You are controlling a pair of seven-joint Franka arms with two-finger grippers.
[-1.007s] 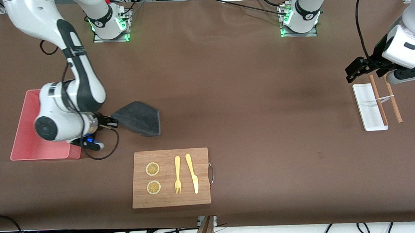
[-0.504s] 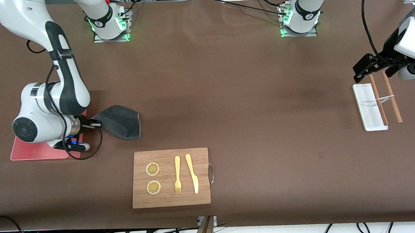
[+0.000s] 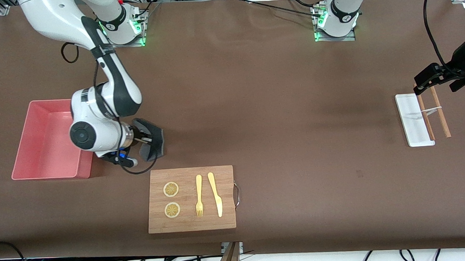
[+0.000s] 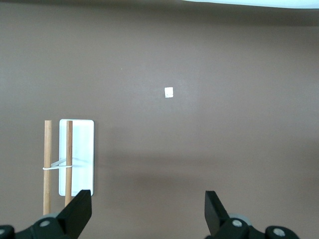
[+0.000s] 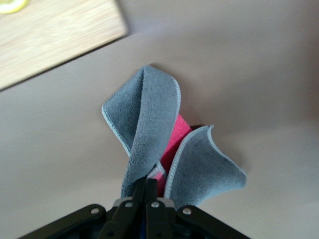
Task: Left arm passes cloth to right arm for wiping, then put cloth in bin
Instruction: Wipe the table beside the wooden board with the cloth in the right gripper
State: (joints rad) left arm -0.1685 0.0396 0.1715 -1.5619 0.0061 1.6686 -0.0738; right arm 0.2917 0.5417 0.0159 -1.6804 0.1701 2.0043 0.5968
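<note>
My right gripper [image 3: 146, 139] is shut on the cloth [image 3: 152, 139], which is bunched and folded, dark grey with its crimson face showing inside the fold in the right wrist view [image 5: 159, 144]. The gripper [image 5: 153, 191] holds it low over the table, between the pink bin [image 3: 45, 136] and the wooden cutting board [image 3: 191, 199]. The bin stands at the right arm's end of the table, and nothing shows inside it. My left gripper [image 3: 439, 80] is open and empty, over the table at the left arm's end, above the white tray [image 3: 412, 127]; in the left wrist view [image 4: 148, 211] its fingers stand wide apart.
The cutting board carries two lemon slices [image 3: 171, 189], a fork [image 3: 199, 196] and a knife [image 3: 216, 194]. Two brown sticks [image 3: 438, 111] lie along the white tray, which also shows in the left wrist view [image 4: 84, 149]. A small white tag [image 4: 169, 92] lies on the brown table.
My right gripper swung toward the bin and then back, carrying the cloth, which went from hanging open to bunched and folded. My left gripper drew back toward the left arm's end of the table.
</note>
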